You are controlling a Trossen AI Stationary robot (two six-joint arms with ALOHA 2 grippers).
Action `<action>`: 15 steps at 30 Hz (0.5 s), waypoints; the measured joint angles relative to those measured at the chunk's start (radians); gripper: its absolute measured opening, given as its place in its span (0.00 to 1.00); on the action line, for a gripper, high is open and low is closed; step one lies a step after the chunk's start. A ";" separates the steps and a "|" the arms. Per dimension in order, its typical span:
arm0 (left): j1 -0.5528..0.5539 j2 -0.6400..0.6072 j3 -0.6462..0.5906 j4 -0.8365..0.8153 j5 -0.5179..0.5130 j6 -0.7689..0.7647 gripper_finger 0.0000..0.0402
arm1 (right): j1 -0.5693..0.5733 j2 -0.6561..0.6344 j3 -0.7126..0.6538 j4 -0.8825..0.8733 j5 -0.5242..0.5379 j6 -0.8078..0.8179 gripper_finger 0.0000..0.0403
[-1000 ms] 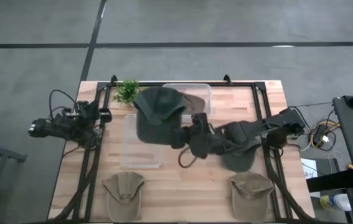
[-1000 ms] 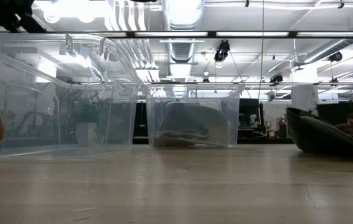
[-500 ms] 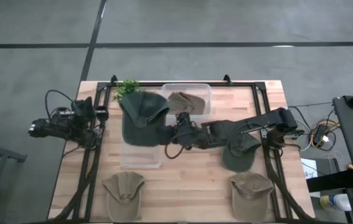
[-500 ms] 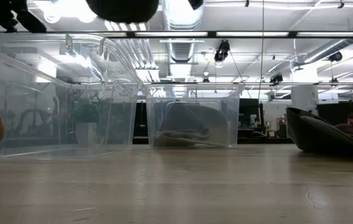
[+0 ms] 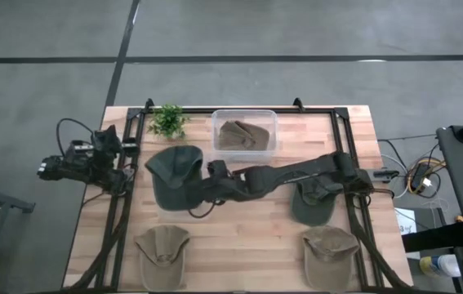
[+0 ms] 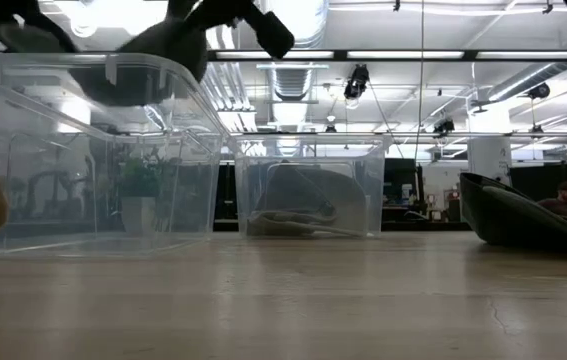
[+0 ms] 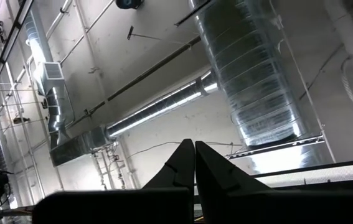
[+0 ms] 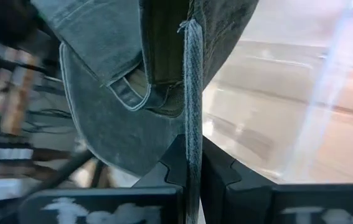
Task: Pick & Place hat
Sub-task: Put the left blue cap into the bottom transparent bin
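Observation:
My right gripper (image 5: 208, 175) reaches across the table from the right, shut on a dark green hat (image 5: 174, 173). The hat hangs over the large clear bin (image 6: 83, 150) on the table's left half. In the low view the hat (image 6: 148, 60) sits at the bin's rim height, with the gripper (image 6: 258, 25) beside it. The right wrist view shows the hat (image 8: 114, 74) in front of the fingers (image 8: 190, 155). My left gripper (image 7: 194, 163) is shut, parked at the table's left edge (image 5: 84, 159) and pointing at the ceiling. My right gripper pinches a narrow grey band of the hat (image 8: 192, 93) between its two fingers; the band runs edge-on along the gap between them. The fingers slant downward from the table's right. The hat is lifted clear, its crown and brim spread beyond the fingertips.
A smaller clear bin (image 5: 244, 132) at the far edge holds a tan hat. Another dark hat (image 5: 313, 204) lies on the table's right half. Two tan hats (image 5: 163, 245) (image 5: 329, 249) lie at the near edge. A small plant (image 5: 166, 121) stands at the far left.
My right gripper has carried the hat toward the table's left and near edges and downward, stretching the arm out across the table. The hat, first out of the low view, has come down into it to about the large bin's rim.

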 joint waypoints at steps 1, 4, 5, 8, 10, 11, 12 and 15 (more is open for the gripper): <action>0.000 0.000 0.000 0.004 0.000 0.001 0.02 | 0.000 0.015 0.029 -0.044 -0.001 0.000 0.03; 0.000 0.000 0.000 0.012 0.000 0.001 0.02 | 0.000 0.040 0.102 -0.143 0.001 0.000 0.03; 0.000 0.000 0.000 0.014 0.000 0.002 0.02 | -0.001 0.047 0.122 -0.169 0.004 0.000 0.03; 0.000 0.000 0.000 0.013 0.000 0.002 0.02 | -0.008 0.065 0.172 -0.197 0.008 -0.001 0.03; 0.000 0.000 0.000 0.013 0.003 0.002 0.02 | -0.011 0.069 0.179 -0.195 0.008 -0.003 0.03; 0.000 0.000 0.000 0.013 0.002 0.002 0.02 | -0.014 0.070 0.179 -0.190 0.008 -0.002 0.03; 0.000 0.000 0.000 0.013 0.002 0.002 0.02 | -0.015 0.070 0.178 -0.186 0.007 0.000 0.03; 0.001 0.000 0.000 0.013 0.002 0.003 0.02 | -0.016 0.070 0.171 -0.189 -0.004 0.020 0.03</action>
